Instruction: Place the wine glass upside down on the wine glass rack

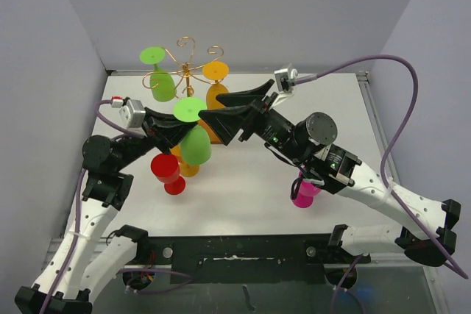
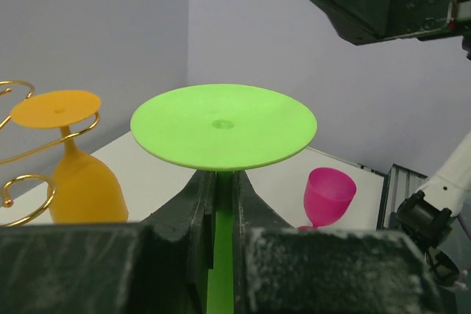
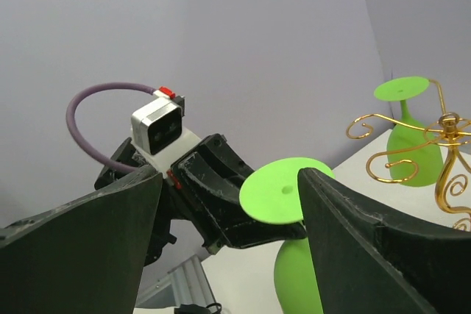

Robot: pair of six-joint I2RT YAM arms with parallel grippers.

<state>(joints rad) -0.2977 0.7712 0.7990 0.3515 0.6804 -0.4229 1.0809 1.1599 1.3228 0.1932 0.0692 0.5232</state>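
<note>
Left jaws: closed tight on the stem of the wine glass (image 1: 195,145), just under its foot, one finger on each side of the stem.
Right jaws: spread wide and holding nothing; from the right wrist the glass's round foot shows between the two fingers, close to one of them, and contact cannot be told.
Counter (image 1: 243,189): white, carrying the rack and the loose glasses.
Wine glass rack (image 1: 188,71): stands at the far side of the counter, with gold scroll arms spreading from a central stem; its base is mostly hidden behind the arms.
Wine glass: green, upside down with its foot on top and bowl hanging below, held above the counter just in front of the rack, not on it.
On the rack: a second green glass (image 1: 162,84) on the left and an orange glass (image 1: 216,71) on the right, both hanging bowl-down.
Red glass (image 1: 166,168): upright on the counter, just beside the held bowl.
Pink glass (image 1: 304,193): upright on the counter, partly hidden under the right arm.
</note>
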